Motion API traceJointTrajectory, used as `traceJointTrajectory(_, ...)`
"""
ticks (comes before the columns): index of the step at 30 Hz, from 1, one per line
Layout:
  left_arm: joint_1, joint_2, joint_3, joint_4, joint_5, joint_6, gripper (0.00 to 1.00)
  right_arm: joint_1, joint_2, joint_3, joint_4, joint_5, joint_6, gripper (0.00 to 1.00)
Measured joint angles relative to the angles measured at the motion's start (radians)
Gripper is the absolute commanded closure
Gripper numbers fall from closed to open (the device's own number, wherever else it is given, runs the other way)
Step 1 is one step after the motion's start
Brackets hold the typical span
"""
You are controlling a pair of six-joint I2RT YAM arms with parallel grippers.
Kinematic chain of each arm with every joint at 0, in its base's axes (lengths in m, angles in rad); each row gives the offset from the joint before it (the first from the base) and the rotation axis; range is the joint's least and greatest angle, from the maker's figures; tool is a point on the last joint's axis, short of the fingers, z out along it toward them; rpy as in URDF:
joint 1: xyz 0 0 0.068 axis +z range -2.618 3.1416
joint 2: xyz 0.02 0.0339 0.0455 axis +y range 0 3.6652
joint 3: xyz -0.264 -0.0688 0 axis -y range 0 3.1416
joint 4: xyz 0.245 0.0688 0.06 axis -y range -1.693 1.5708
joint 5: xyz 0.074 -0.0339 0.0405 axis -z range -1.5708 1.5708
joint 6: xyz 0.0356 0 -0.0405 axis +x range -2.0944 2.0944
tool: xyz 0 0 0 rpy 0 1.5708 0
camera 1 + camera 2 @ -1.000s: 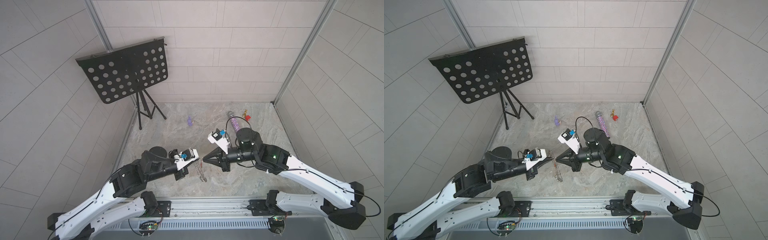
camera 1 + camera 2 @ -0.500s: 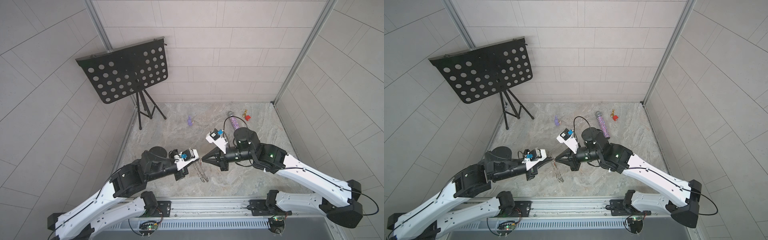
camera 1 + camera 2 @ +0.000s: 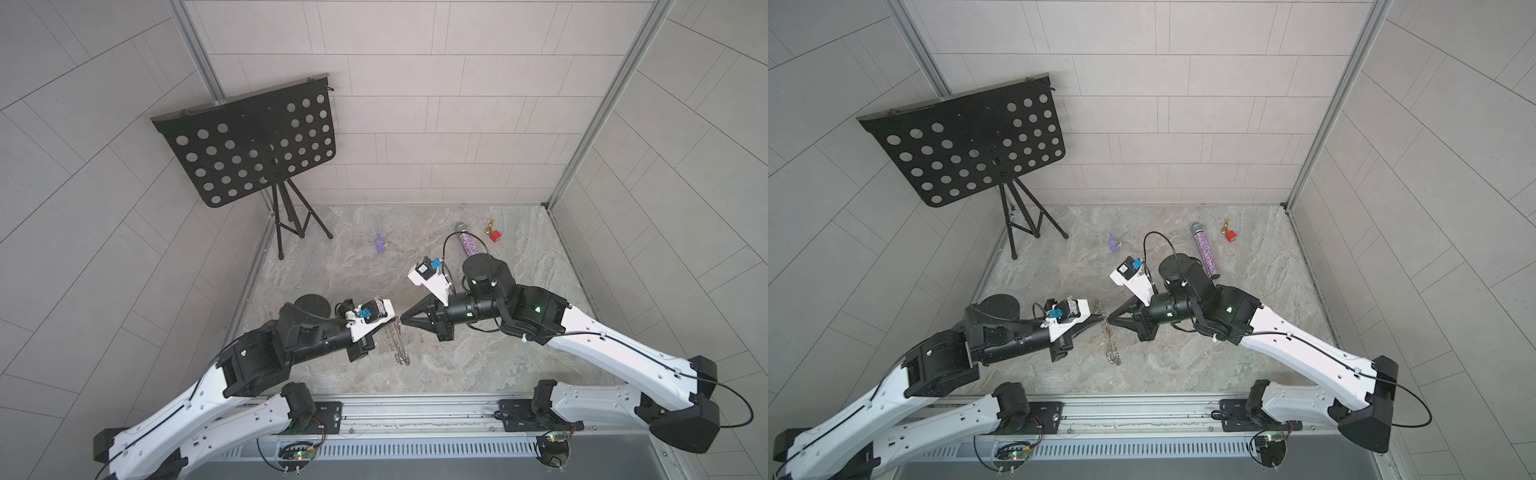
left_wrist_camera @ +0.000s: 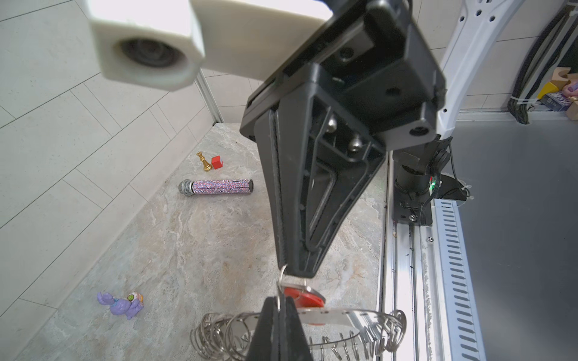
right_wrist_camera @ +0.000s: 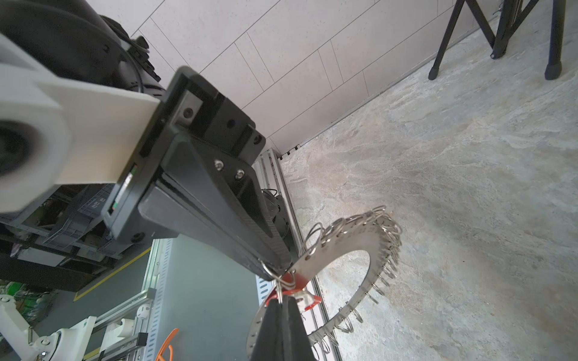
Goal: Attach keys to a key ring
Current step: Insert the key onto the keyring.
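Observation:
The key ring (image 5: 344, 247), a flat grey disc fringed with wire loops, hangs between the two arms and shows edge-on in both top views (image 3: 397, 343) (image 3: 1109, 336). My left gripper (image 4: 279, 308) and my right gripper (image 5: 282, 304) meet tip to tip at its upper rim. Each is shut on a small wire loop there. The keys' red tag (image 4: 302, 297) (image 5: 312, 302), with a bit of silver key, sits just behind the two tips against the disc. Which loop belongs to the key I cannot make out.
A glittery microphone (image 3: 468, 243), a gold chess piece (image 3: 490, 226) and a red cube (image 3: 496, 237) lie at the back right. A purple toy figure (image 3: 380, 242) is at the back middle. A black music stand (image 3: 249, 145) stands at the back left. The arms' metal rail (image 3: 415, 409) runs along the front.
The right gripper has edged slightly to the left toward the left arm, and the disc has shifted a little with it. Both grippers stay shut.

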Motion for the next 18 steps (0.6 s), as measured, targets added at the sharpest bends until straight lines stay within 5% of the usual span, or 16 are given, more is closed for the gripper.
traceJointTrajectory(18, 0.000, -0.017, -0.007, 0.006, -0.006, 0.000, 1.00, -0.045, 0.013, 0.000, 0.026, -0.088, 0.074, 1.00)
